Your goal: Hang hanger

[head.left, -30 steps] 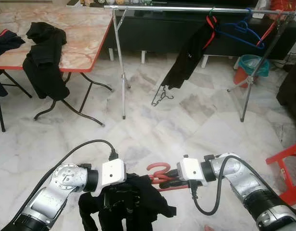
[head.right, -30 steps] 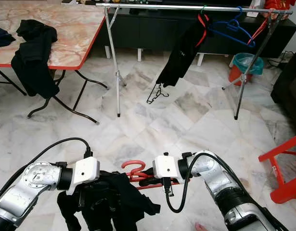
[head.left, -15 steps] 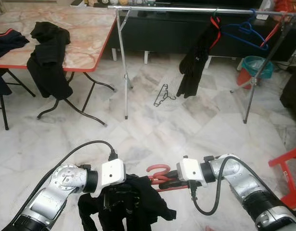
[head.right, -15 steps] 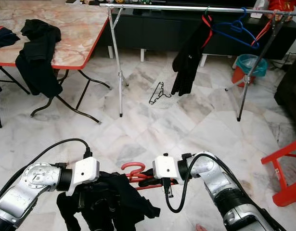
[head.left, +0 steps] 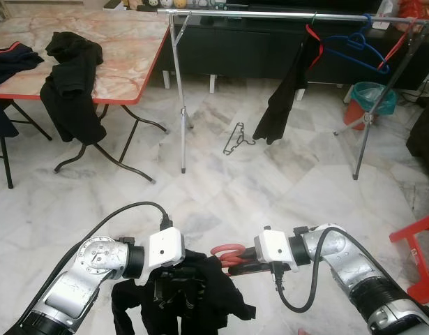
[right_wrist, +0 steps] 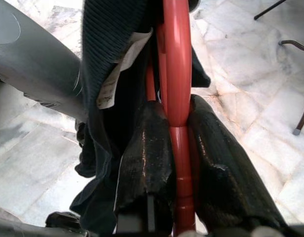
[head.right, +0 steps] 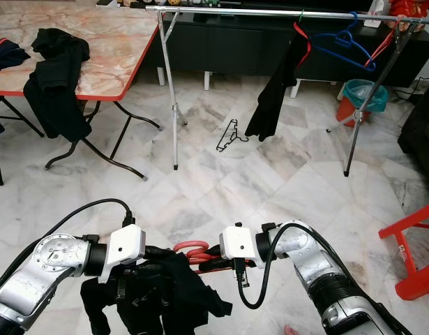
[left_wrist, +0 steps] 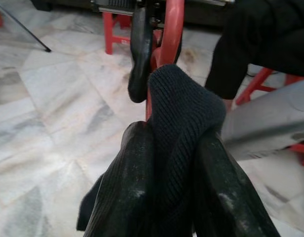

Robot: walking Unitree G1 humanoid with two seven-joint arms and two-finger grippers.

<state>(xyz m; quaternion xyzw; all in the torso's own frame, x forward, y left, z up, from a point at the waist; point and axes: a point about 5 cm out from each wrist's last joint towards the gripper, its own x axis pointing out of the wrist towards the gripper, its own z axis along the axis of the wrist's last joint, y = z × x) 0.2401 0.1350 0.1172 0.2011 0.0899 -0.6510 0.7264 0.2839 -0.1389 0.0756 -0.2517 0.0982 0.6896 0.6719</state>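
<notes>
Right gripper (right_wrist: pixel 177 148) clamped on red hanger (head.left: pixel 228 251), both fingers (right_wrist: pixel 144 148) pressed against its neck. Left gripper (left_wrist: pixel 174 163) pinching fold of black garment (head.left: pixel 193 296) draped on same hanger. Hanger held low between both arms, above marble floor (head.left: pixel 221 188), well short of rack. Clothes rail (head.left: pixel 284 12) across room ahead, with hanging black garment (head.left: pixel 284 98) and blue hanger (head.left: pixel 354 49) on it. Black wire hanger (head.left: pixel 235 137) lying on floor under rail. Table (head.left: pixel 123 49) at left with dark clothes (head.left: pixel 71 84) draped over edge.
</notes>
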